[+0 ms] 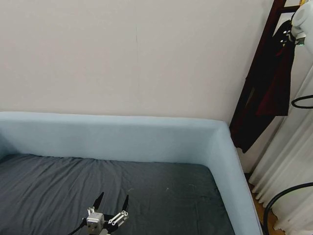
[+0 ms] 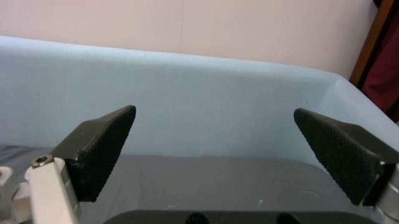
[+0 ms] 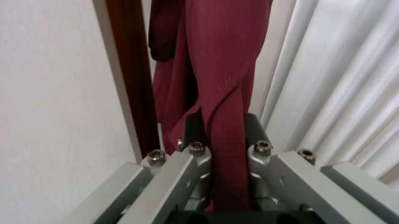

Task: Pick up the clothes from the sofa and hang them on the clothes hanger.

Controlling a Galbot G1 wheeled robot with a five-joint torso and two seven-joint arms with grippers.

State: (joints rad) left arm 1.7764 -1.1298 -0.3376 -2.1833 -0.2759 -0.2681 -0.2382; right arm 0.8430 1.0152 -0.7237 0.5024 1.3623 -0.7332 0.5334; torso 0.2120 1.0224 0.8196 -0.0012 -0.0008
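Sofa (image 1: 146, 134) at 6 o'clock; left gripper (image 1: 114, 197) spread, empty. Right gripper (image 3: 224, 129) pinches garment (image 3: 218, 70) at rack (image 3: 128, 70), 1 o'clock. Hanging step; release likely next.

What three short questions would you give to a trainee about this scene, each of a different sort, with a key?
1. True or false: the left gripper is open, above the dark grey cushion of the sofa.
2. Beside the wooden post of the clothes hanger, the right gripper is shut on:
A. a white towel
B. a dark red garment
C. nothing
3. Short answer: what colour is the sofa's frame?

Key: 1 true; 2 B; 3 light blue.
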